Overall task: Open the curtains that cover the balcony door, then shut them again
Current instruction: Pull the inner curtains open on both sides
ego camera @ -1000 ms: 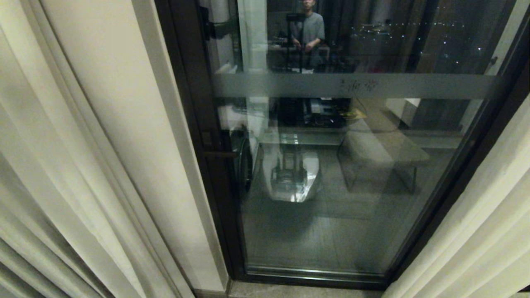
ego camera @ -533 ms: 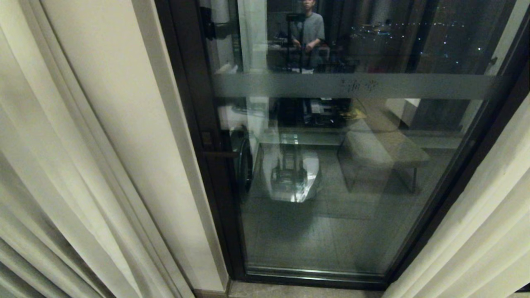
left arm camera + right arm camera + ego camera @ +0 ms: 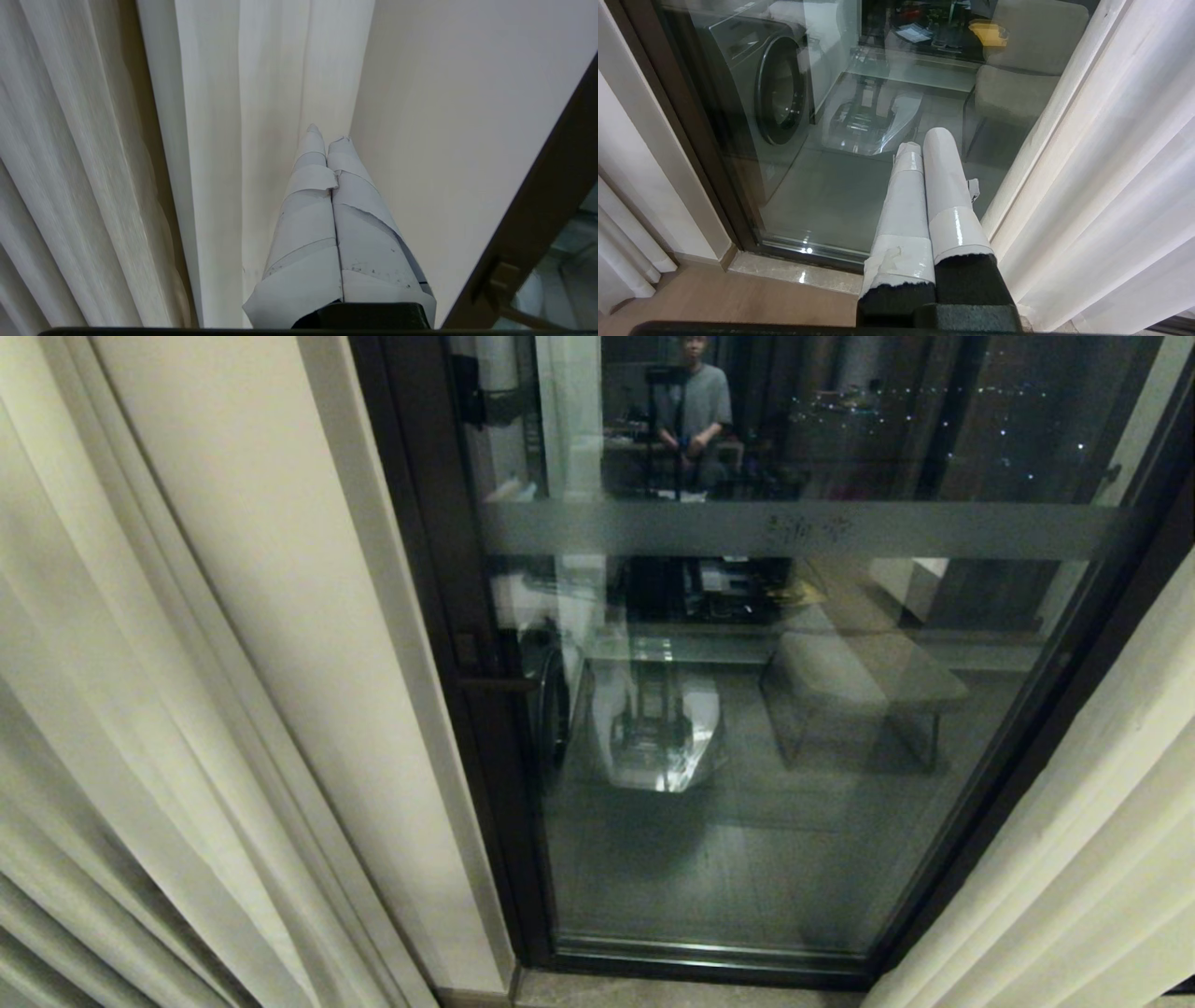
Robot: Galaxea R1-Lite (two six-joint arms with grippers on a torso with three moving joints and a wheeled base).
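Nothing shifted in my head view; left gripper [image 3: 329,133] fingers pressed together beside the curtains [image 3: 224,140], holding nothing visible; right gripper [image 3: 924,140] closed, empty.

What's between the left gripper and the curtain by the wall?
Nothing visible. The left gripper, fingers pressed together, points into the corner where the curtain's edge meets the wall, with no object between them. Whether fabric is pinched cannot be told.
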